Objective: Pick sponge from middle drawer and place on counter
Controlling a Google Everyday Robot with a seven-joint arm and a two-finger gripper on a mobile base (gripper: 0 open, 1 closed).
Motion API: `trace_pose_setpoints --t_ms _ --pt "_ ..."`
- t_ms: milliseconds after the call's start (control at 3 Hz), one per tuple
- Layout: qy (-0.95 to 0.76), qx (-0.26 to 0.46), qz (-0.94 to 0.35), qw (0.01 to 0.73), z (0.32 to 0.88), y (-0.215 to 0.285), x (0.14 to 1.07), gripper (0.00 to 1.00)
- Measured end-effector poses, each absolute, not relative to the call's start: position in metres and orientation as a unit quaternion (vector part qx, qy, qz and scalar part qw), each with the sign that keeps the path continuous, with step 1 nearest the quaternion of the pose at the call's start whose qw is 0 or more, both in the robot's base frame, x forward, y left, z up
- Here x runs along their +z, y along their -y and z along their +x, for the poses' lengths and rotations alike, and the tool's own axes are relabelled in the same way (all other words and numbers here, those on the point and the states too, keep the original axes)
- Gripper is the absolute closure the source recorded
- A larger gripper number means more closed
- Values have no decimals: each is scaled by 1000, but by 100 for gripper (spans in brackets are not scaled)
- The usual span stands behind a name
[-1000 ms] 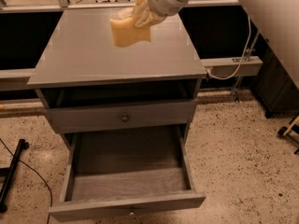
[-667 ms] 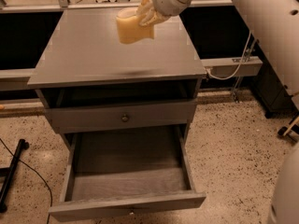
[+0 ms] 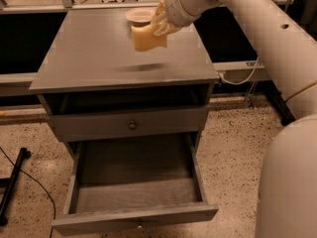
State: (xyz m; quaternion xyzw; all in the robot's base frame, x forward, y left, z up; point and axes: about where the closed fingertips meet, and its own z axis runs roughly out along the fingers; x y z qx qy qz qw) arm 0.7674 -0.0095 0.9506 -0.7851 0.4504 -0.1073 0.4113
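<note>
gripper (image 3: pixel 157 28): being held above the desk (image 3: pixel 84 58), just beside the bowl (image 3: pixel 139 16).
fingers (image 3: pixel 161 18): being opened to release the sponge (image 3: pixel 147 38).
sponge: being released in the air, clear of the desk, over its shadow.
drawer (image 3: pixel 133 216): being shown pulled open.

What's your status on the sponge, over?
Hand over counter, opening to release sponge. Sponge in the air, not yet set down. Bowl at counter's back edge, just behind sponge.
</note>
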Motion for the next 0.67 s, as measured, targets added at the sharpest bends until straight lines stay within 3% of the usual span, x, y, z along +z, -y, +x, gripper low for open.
trace_pose_setpoints --t_ms 333,667 --pt "-462 -108 -787 395 773 12 932 1" --pt "-475 -105 -782 390 771 10 934 0"
